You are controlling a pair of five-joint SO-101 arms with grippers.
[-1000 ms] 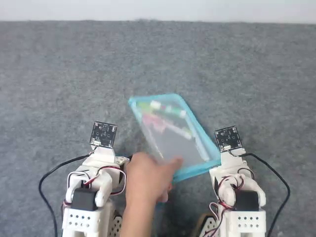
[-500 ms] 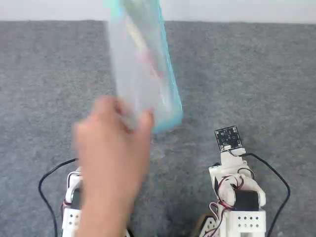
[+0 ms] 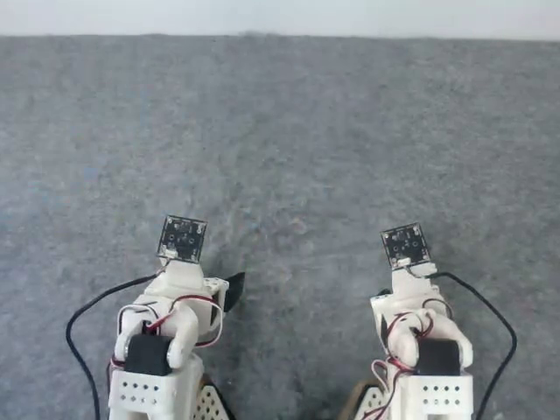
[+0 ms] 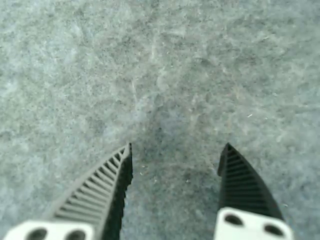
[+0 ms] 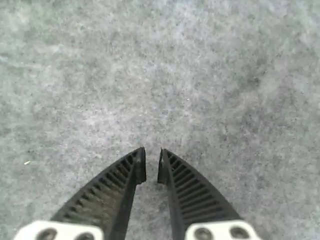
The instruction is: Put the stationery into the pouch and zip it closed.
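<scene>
My left gripper (image 4: 177,150) hangs open just above the grey felt, with only bare felt between its black ribbed fingers (image 4: 112,185). My right gripper (image 5: 151,161) is shut, its tips almost touching, with nothing held between them. In the high view both arms are folded back at the near edge of the table, the left arm (image 3: 171,324) and the right arm (image 3: 418,328) side by side. One black finger (image 3: 234,290) of the left gripper sticks out to the side.
Grey felt (image 3: 289,131) covers the whole table, with a pale wall strip (image 3: 280,17) along its far edge. Black cables (image 3: 79,332) loop beside each arm's base.
A person's hand took the blue-edged clear pouch with stationery from between the arms, lifted it up and carried it out of view. Both arms kept still.
</scene>
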